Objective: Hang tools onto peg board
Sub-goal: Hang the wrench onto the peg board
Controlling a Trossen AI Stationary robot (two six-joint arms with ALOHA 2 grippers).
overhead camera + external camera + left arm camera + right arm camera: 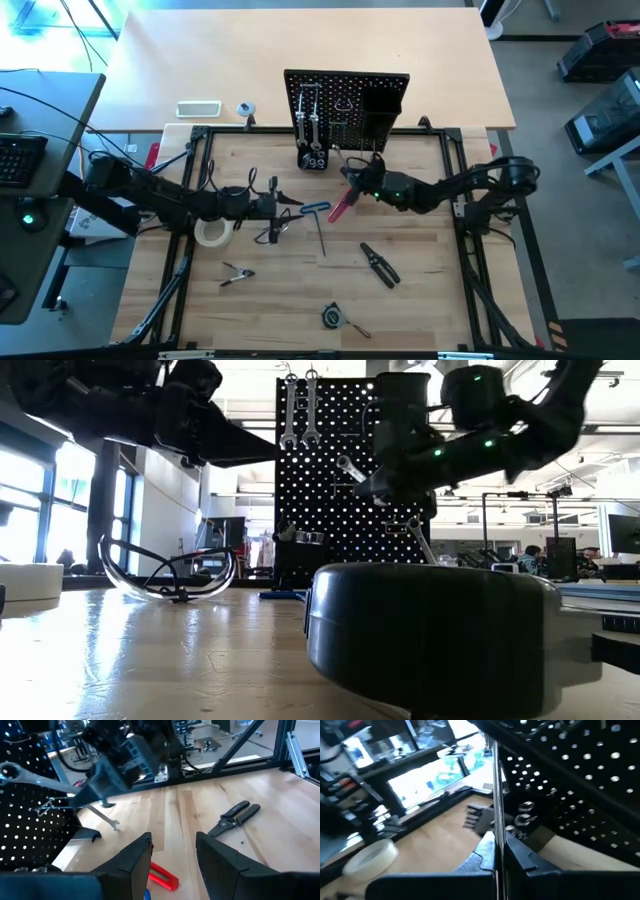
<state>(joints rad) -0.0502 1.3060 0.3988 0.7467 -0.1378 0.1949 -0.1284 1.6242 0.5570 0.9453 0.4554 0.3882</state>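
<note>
The black peg board (345,100) stands at the table's far middle, with two silver wrenches (308,120) hanging on hooks on its left part. My right gripper (352,180) is just in front of the board, shut on a silver wrench (496,790). My left gripper (290,203) hovers open and empty over the table's middle, its fingers (135,857) apart. On the table lie a pale tape roll (212,232), clear glasses (272,228), a blue-handled hex key (318,212), a red-handled tool (340,208) and black-handled pliers (380,263). My right gripper pinches the wrench's shaft (496,837) between its two fingers. The wrench runs on past the fingertips, lengthwise with the fingers, toward the peg board. It is lifted clear of the table, and its ring end (7,770) is up by the board's face.
A small clamp-like tool (236,274) lies near left, and a tape measure (333,317) sits at the near edge, large in the low view's foreground (430,630). The held wrench's other end shows below my right gripper. A black bin (378,110) is on the board's right part.
</note>
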